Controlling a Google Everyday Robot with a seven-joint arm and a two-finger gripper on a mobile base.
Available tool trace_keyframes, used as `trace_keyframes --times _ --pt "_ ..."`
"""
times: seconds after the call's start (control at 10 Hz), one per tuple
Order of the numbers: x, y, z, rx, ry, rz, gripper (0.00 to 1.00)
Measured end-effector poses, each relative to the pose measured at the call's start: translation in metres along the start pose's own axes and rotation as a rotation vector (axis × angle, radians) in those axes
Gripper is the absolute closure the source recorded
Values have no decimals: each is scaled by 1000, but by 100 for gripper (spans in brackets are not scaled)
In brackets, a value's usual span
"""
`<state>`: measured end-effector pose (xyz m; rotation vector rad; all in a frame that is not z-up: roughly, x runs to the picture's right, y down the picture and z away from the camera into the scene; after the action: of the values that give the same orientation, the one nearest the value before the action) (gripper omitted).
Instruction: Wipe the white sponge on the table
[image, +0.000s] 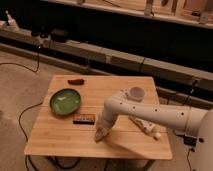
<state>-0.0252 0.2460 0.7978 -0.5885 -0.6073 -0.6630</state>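
The light-wood table fills the middle of the camera view. My white arm reaches in from the right, and its gripper points down at the table's front middle, just right of a dark bar. A small cream-white piece, the white sponge, shows at the gripper's tip, against the tabletop. The gripper's own body partly hides it.
A green bowl sits at the left and a dark rectangular bar lies beside it. A small red-brown object is at the back left, a white cup at the back right. A long lumpy whitish object lies under my forearm. Cables run on the floor.
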Motion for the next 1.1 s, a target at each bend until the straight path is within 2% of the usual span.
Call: trace_keyframes --times 0.2,0.3,0.5,0.8,0.9,1.1 --pt "-30 26 4 -32 -21 -76 100" --pt "-35 39 0 -37 -28 -86 100" --pt "-28 66 -12 -38 -32 -62 100" --pt "8 113 -29 -48 -16 46 100" --pt "22 120 -33 -44 -3 76 100" --pt "63 124 -51 -9 48 154 100"
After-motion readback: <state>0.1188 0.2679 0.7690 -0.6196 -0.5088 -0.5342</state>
